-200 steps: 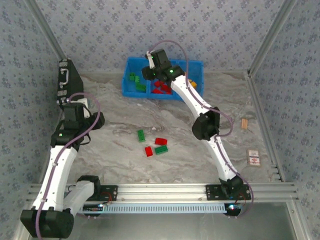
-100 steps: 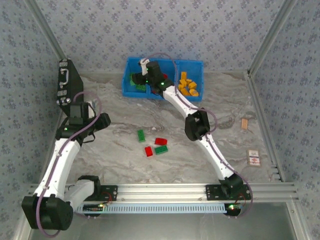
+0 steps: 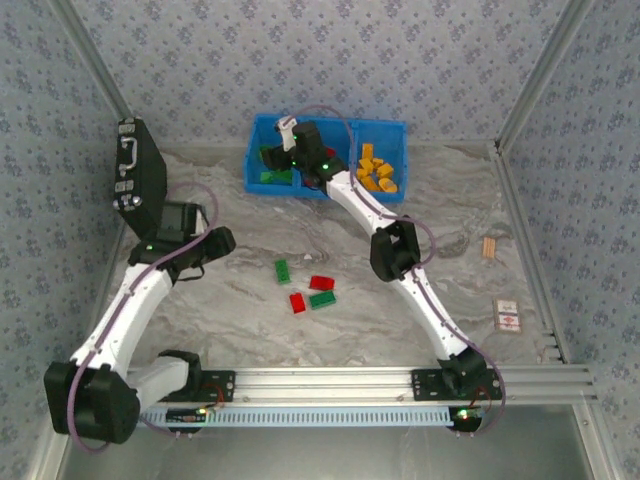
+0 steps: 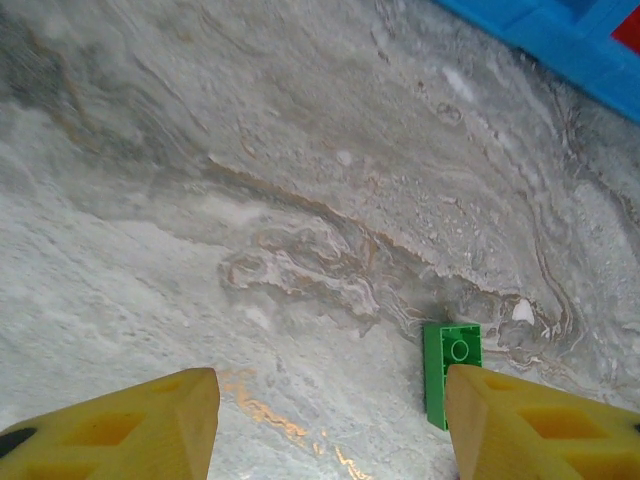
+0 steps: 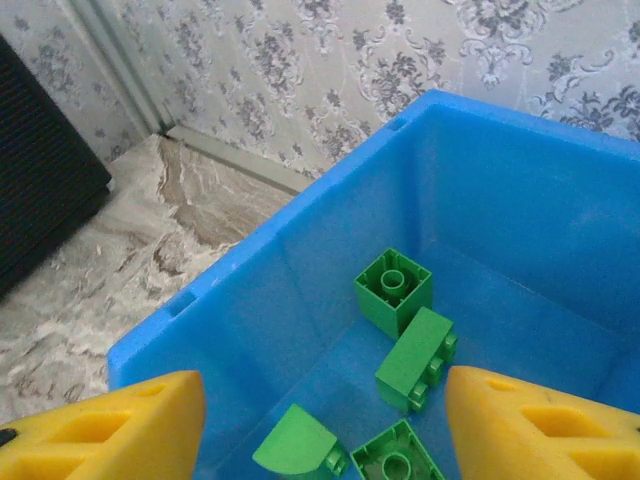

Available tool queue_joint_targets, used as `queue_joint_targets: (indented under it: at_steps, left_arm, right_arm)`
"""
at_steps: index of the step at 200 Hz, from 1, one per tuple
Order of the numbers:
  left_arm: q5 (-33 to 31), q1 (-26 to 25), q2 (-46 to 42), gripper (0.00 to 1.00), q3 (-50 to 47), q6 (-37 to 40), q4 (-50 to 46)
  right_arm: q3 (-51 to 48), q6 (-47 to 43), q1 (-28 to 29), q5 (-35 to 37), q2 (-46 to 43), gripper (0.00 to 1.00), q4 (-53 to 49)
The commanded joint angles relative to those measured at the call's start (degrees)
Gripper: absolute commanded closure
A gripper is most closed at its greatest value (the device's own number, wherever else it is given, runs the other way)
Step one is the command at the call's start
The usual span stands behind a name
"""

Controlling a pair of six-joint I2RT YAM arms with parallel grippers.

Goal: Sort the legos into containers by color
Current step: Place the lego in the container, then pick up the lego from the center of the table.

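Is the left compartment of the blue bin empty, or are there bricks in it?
Not empty. The right wrist view shows at least four green bricks lying loose on the floor of the left compartment.

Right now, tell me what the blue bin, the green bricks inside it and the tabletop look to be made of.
Blue bin: moulded plastic, smooth and semi-gloss; soft sheen on thin, even walls.
Green bricks: hard glossy plastic; crisp studs and edges.
Tabletop: looks like veined grey stone, matte, though it could be a printed laminate.
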Motion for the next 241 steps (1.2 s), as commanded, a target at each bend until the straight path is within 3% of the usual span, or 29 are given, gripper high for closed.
queue_joint_targets:
  at_steps: [1, 45, 68, 140, 193, 241]
  left_arm:
    - [0.17, -2.88, 2.60, 0.38, -1.63, -6.23, 4.31]
    - [-1.35, -9.43, 8.05, 0.37, -0.97, -11.91, 7.50]
    - [-1.06, -12.84, 11.99, 0.37, -0.18, -13.91, 7.45]
    - [-1.94, -21.63, 24.70, 0.36, 4.98, -16.53, 9.14]
    - [-3.08, -24.21, 32.90, 0.35, 10.35, -15.39, 5.64]
    - [-9.85, -25.67, 35.56, 0.35, 12.77, -13.18, 0.51]
  right_arm:
    - [-4.93, -6.03, -0.29, -2.28, -12.02, 0.32, -2.31]
    - [-35.92, -12.35, -1.23, -0.49, -33.31, 0.28, 2.46]
    - [-50.86, -15.33, -0.41, 7.44, -43.38, 0.27, 5.02]
    - [-89.88, -6.47, -1.07, 13.56, -69.85, 0.26, 6.81]
    - [-102.98, 0.23, -1.05, 13.44, -79.02, 0.26, 3.33]
    - [-110.83, 9.15, 0.19, 16.46, -90.73, 0.26, -0.19]
